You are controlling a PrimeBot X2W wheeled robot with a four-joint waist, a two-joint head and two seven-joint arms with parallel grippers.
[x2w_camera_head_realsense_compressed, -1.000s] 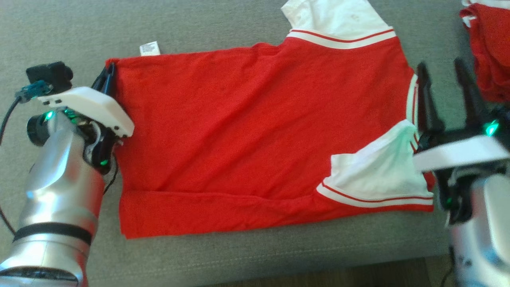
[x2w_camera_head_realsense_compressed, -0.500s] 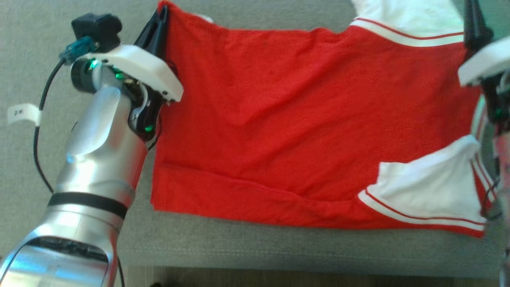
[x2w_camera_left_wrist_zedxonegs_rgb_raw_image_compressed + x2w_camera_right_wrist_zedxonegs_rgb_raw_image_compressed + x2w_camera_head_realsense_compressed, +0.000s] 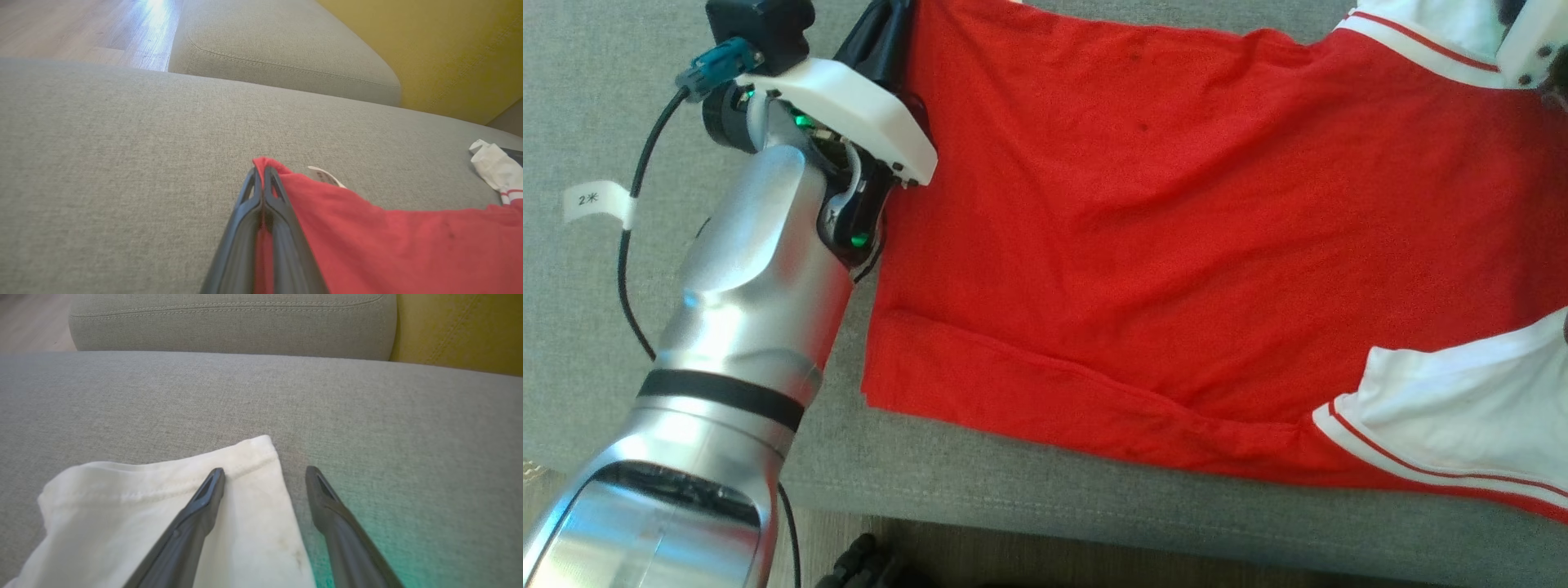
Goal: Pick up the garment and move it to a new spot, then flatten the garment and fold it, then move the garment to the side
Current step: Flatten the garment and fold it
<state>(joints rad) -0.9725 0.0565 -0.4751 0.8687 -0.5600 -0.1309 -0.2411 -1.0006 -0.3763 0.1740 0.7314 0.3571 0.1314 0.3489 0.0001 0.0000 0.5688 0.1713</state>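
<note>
Sofa point(image 3: 621, 98): grey woven seat, bearing the garment; back cushion beyond it in both wrist views.
Garment point(image 3: 1176, 229): red shirt, spread nearly flat across the seat. Light creases over the body. Near long edge turned over in a narrow band, close to the seat's front edge. A few small dark specks near the far edge.
Near sleeve point(image 3: 1462, 408): white, with white-and-red striped trim; folded in onto the red body at the head view's lower right.
Far sleeve point(image 3: 122, 506): white, faintly soiled, lying flat on the seat.
Left gripper point(image 3: 261, 173): clamped tight on the garment's far left corner, red cloth pinched between the fingers.
Right gripper point(image 3: 265, 471): spread wide, holding nothing. One finger over the far sleeve's hem, the other over bare sofa; contact with the cloth not determinable.
Care label point(image 3: 325, 177): white, protruding from the red edge just beside the left gripper.
</note>
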